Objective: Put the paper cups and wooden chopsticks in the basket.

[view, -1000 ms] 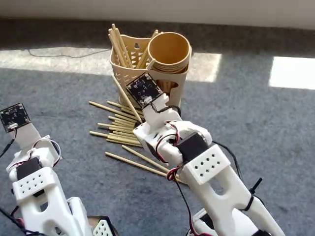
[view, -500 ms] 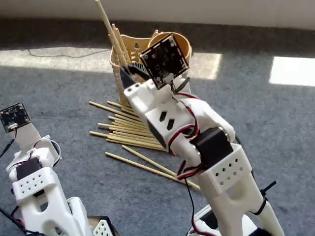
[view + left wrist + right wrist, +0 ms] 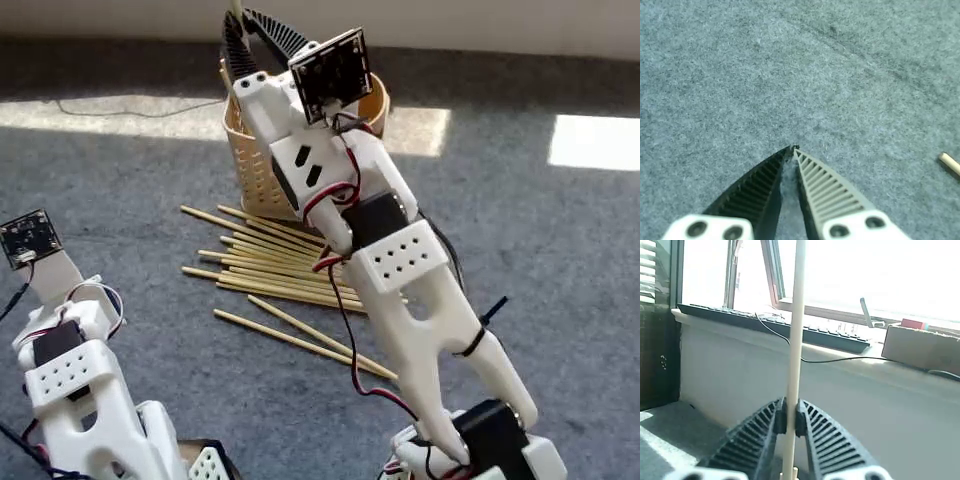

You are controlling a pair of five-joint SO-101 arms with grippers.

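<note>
Right wrist view: the right end effector clamps one upright chopstick. High view places it over the basket, with loose chopsticks on the carpet just beside. The left end effector is clenched tip to tip above the carpet.

Bright sun patches cross the carpet; window glares white.

The basket stands at the far side of the carpet. A heap of chopsticks lies on the carpet just before it. The right arm's jaws, above the basket's rim, pinch one chopstick upright. The left arm's jaws hang over bare carpet at the near left.
</note>
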